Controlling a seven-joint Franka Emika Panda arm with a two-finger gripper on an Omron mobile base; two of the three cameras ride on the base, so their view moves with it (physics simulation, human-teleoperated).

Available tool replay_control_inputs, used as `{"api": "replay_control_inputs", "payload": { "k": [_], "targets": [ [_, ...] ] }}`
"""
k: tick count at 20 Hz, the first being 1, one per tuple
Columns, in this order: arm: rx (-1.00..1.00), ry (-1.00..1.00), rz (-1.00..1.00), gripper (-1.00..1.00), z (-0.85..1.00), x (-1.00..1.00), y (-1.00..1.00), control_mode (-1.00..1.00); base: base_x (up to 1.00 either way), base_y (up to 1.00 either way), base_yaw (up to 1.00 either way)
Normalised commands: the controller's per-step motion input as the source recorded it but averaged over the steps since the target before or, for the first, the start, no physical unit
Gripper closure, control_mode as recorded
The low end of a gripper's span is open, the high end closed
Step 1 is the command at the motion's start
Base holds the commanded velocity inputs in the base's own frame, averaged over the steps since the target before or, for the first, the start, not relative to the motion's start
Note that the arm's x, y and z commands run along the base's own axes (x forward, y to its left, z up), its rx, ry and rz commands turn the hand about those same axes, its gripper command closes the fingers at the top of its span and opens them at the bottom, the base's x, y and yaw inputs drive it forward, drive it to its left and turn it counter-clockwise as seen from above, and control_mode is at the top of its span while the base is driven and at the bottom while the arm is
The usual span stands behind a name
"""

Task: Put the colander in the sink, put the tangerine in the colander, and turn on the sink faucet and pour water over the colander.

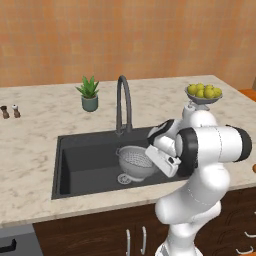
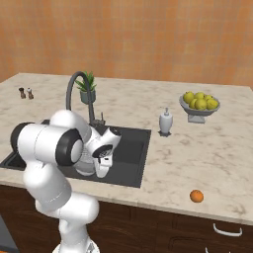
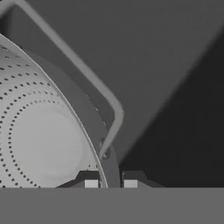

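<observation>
1 colander (image 1: 136, 161), 1 sink (image 1: 85, 165), 1 faucet (image 1: 123, 102), 1 tangerine (image 2: 196, 196), 1 fruit bowl (image 1: 203, 99), 1 potted plant (image 1: 89, 93), 2 shakers (image 1: 10, 111), 1 soap dispenser (image 2: 165, 122).

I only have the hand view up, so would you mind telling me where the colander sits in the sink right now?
Observer: The colander is low in the sink, right beside the round drain, below the faucet spout.
Operator: Thanks. Where is the tangerine?
Observer: The tangerine lies on the counter near its front edge, well right of the sink; the colander's bowl is empty.
Operator: Is the pincer holding anything?
Observer: The pincer is shut on the colander's rim, one fingertip on each side of it, next to a side handle.
Operator: Is water running?
Observer: No water is visible coming from the faucet.
</observation>
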Motion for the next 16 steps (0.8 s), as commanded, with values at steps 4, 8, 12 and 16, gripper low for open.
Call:
{"api": "replay_control_inputs", "payload": {
  "k": [4,8,12,16],
  "targets": [
    [-0.01,-0.02,0.02,1.0,-0.33,0.17,-0.01,-1.0,0.0,0.0,0.0],
    [0.0,-0.13,0.01,1.0,-0.51,0.14,-0.01,-1.0,0.0,0.0,0.0],
    [0.0,-0.15,0.05,1.0,-0.69,0.27,0.0,-1.0,0.0,0.0,0.0],
    [0.0,-0.2,0.08,1.0,-0.71,0.44,0.01,-1.0,0.0,0.0,0.0]
  ]
}}
